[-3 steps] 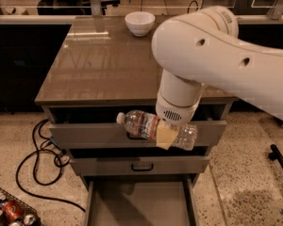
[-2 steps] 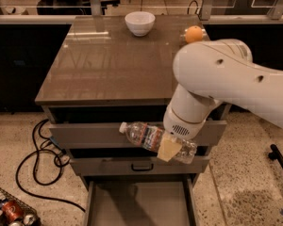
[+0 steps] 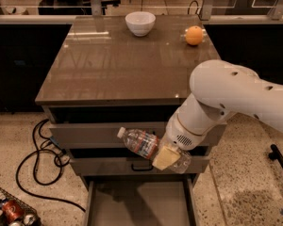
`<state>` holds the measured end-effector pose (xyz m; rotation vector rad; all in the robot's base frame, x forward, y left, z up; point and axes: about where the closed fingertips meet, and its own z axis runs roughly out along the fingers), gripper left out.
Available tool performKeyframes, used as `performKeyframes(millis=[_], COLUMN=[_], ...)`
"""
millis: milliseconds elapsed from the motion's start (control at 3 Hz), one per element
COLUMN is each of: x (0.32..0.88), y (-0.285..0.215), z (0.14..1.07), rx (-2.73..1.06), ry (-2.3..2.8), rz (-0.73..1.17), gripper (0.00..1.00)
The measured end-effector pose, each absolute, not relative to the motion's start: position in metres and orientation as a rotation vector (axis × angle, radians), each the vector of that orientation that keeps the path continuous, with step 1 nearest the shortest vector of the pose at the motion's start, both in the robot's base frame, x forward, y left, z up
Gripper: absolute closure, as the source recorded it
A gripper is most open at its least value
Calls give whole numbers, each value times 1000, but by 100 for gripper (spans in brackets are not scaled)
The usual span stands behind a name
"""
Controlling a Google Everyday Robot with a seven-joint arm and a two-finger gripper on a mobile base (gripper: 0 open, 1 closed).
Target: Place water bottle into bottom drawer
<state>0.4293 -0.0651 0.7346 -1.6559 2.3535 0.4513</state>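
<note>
My gripper [image 3: 166, 157] is shut on the water bottle [image 3: 142, 142], a clear crinkled bottle with a white cap and a pale label with red marks. The bottle is tilted, cap to the left and higher, in front of the two upper drawer fronts. The bottom drawer [image 3: 140, 205] is pulled open below it, a wide grey-beige tray with a bare floor. The bottle hangs above the drawer's back part. My white arm [image 3: 226, 98] comes in from the right and hides the right end of the drawers.
A white bowl [image 3: 140, 22] and an orange [image 3: 194, 35] stand at the back of the brown cabinet top [image 3: 118, 65]. A black cable [image 3: 40, 159] lies on the floor at left. A wire basket with cans [image 3: 9, 211] sits at the lower left.
My arm has swung to the right and lowered. The bottle has moved down from the top drawer front toward the second one. The orange has come into view.
</note>
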Motion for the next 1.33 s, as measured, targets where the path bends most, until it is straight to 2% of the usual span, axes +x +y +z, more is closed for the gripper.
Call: performKeyframes(millis=[667, 1333], x=[423, 375], y=[-46, 4], z=[708, 633], rx=[-1703, -1933], ry=[2306, 2202], rz=[488, 474], gripper=[100, 100])
